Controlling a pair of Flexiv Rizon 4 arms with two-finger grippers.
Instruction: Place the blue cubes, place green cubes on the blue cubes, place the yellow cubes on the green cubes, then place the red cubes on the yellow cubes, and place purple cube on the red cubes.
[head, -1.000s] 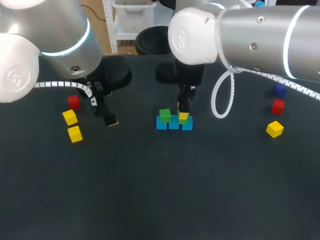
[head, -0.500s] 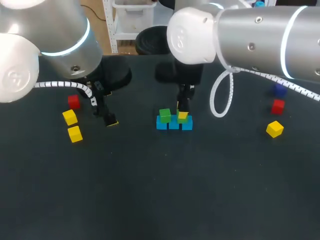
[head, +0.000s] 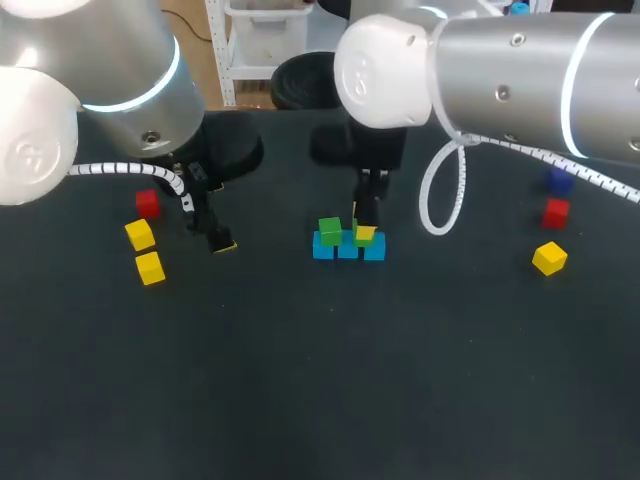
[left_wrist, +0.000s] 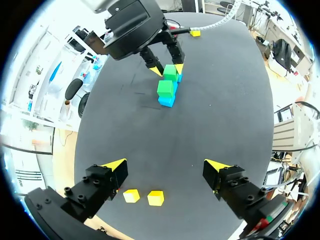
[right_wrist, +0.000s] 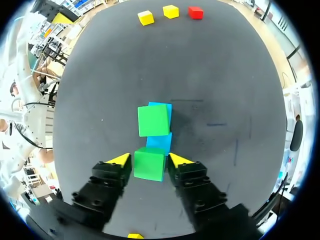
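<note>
Now right gripper (right_wrist: 150, 160) releases a green cube (right_wrist: 149, 168) onto mid-tabletop blue cubes (right_wrist: 161, 142) (second layer); left gripper (left_wrist: 165, 165) hovers, fingers wide.

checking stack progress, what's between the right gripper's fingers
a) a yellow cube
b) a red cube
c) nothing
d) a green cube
D: in the right wrist view a green cube sits released between the opening yellow tips of the right gripper, on the blue cubes.
</note>
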